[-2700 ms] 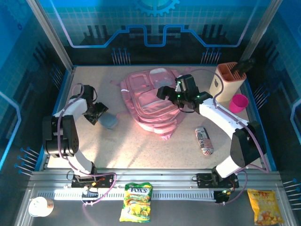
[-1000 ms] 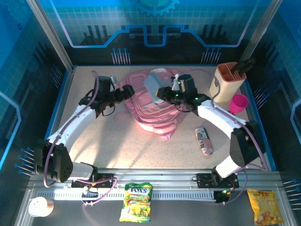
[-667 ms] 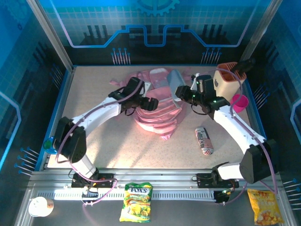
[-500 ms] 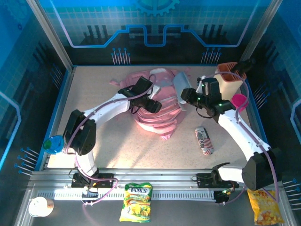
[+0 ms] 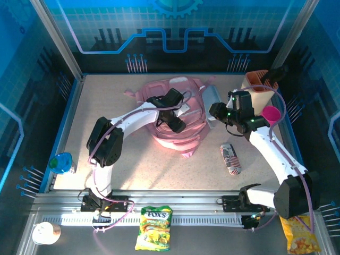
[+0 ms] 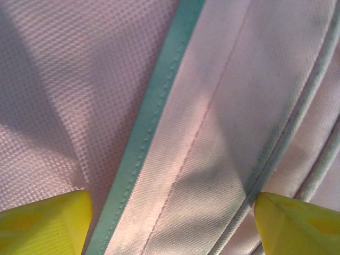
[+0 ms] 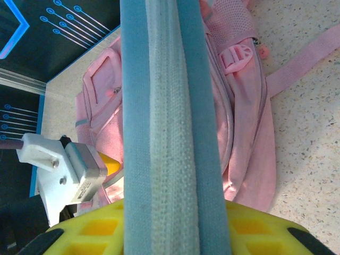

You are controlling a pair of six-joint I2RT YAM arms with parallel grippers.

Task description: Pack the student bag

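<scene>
Backpack [image 5: 178,139]: pink, centre-back of table [image 5: 133,159].
Left wrist view: left gripper [image 6: 170,220] spread wide over teal trim [image 6: 154,117].
Right wrist view: right gripper [image 7: 175,234] clamping blue-grey case [image 7: 164,106], which hides pink fabric behind.
Right side: can [image 5: 230,158], pink cup [image 5: 270,113].

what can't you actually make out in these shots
- What the grey-blue item in the right gripper is: right wrist view, top and bottom edges cut it off; small from above.
- Whether the student bag is unzipped: top view, the left gripper covers its middle; left wrist view is too close.
- The print on the can: top view, too small.
</scene>
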